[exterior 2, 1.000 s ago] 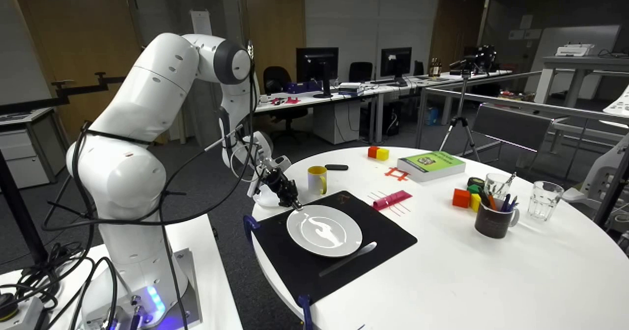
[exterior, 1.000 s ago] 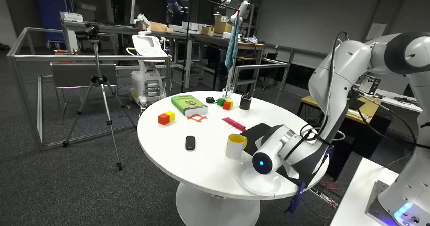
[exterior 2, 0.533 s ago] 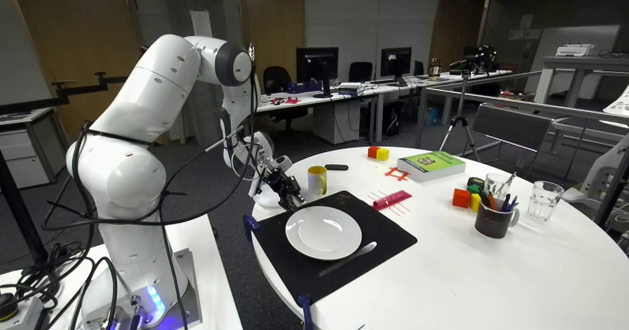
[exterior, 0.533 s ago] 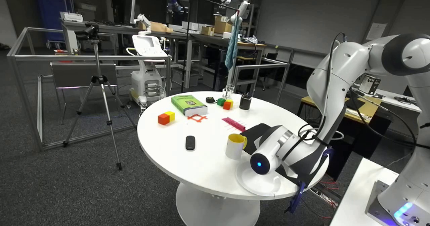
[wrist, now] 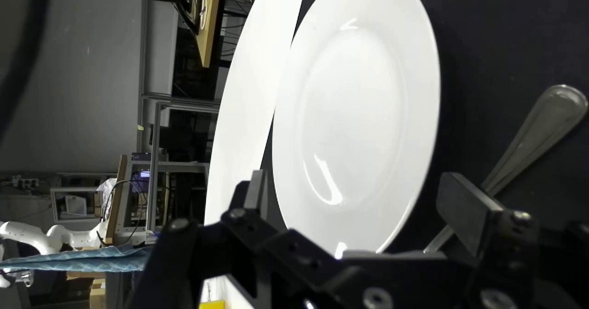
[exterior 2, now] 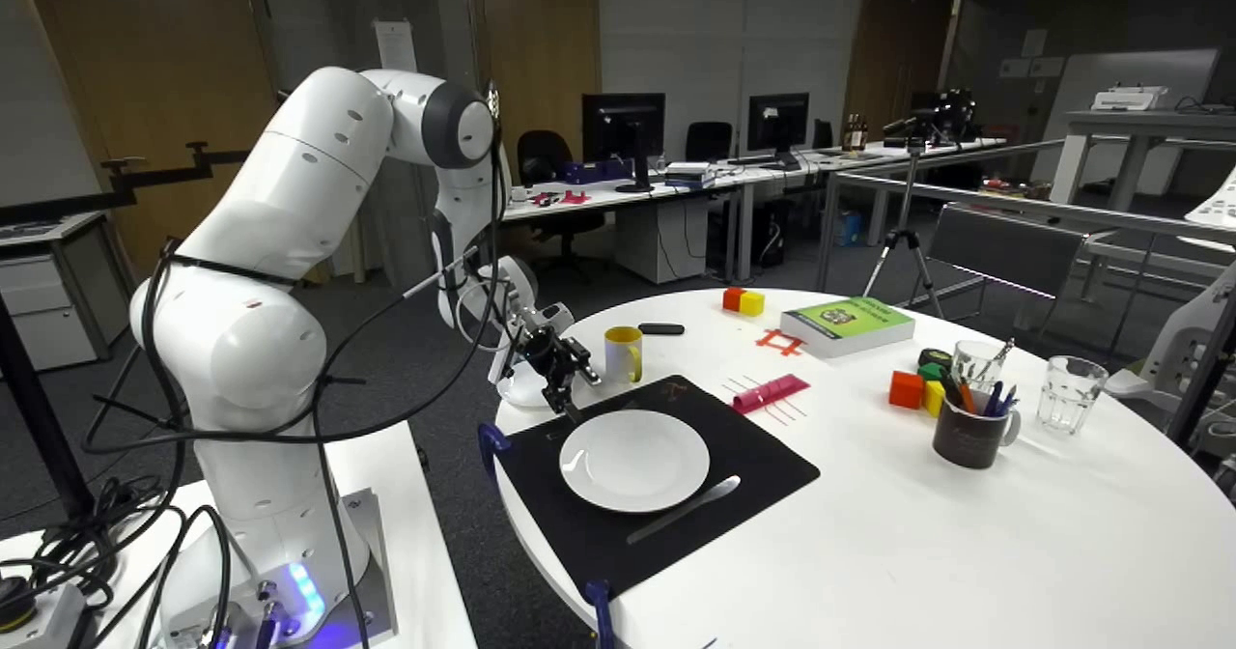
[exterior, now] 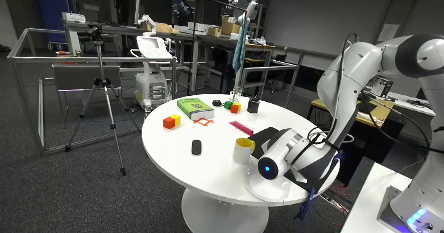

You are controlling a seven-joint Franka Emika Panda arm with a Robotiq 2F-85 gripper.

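My gripper (exterior 2: 577, 390) hangs over the edge of the black placemat (exterior 2: 748, 456), close to the rim of a white plate (exterior 2: 634, 461). Its jaws are spread wide with nothing gripped, and the plate (wrist: 354, 93) shows in the gap beyond them in the wrist view. One finger pad (wrist: 462, 212) covers part of a metal cutlery handle (wrist: 538, 132) on the mat; I cannot tell whether they touch. A knife (exterior 2: 686, 509) lies on the plate's opposite side. In an exterior view the wrist of the arm (exterior: 277, 156) hides the fingers.
Beside the gripper stand a white mug with yellow inside (exterior 2: 618, 354) and a pale dish (exterior: 260, 189). Blue clamps (exterior 2: 601, 610) hold the mat at the table edge. Further off are a dark phone-like object (exterior: 196, 147), a green book (exterior 2: 850, 325) and a pen mug (exterior 2: 970, 437).
The fingers, together at the plate's rim one second ago, have spread apart. The plate has shifted slightly and its bright reflection is gone in an exterior view. The arm has barely moved.
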